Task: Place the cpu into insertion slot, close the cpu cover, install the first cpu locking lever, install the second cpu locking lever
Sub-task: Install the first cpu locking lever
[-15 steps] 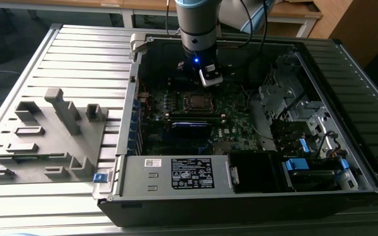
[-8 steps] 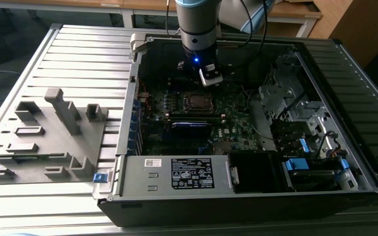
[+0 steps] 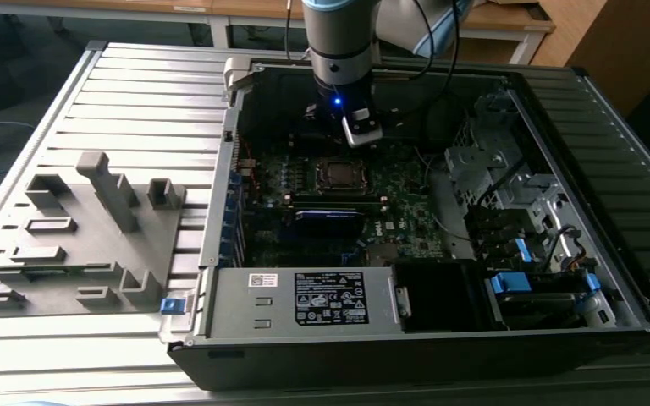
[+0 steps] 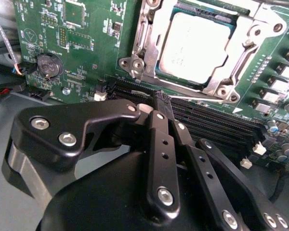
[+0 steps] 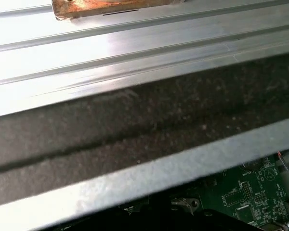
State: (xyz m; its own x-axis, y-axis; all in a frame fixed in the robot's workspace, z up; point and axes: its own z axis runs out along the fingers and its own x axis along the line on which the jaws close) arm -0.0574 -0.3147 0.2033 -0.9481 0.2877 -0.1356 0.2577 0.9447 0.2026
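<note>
Gripper (image 4: 158, 102) shut tight, nothing between fingers (image 4: 160, 139) — likely kept narrow to work as pushing tip rather than clamp. Hangs low over motherboard (image 4: 86, 29), just beside memory slots (image 4: 212, 122), inside open computer case (image 3: 438, 338). In exterior view, arm (image 3: 337, 34) upright above board, socket close at 6 o'clock of wrist. Cpu (image 4: 192, 45) seated flat in socket, silver top up. Cpu cover (image 4: 209, 86) down around it, framing chip — seemingly to pin it. Locking levers: latched or not, cannot tell. Grey fixture (image 3: 77, 245) at 9 o'clock, well apart.
</note>
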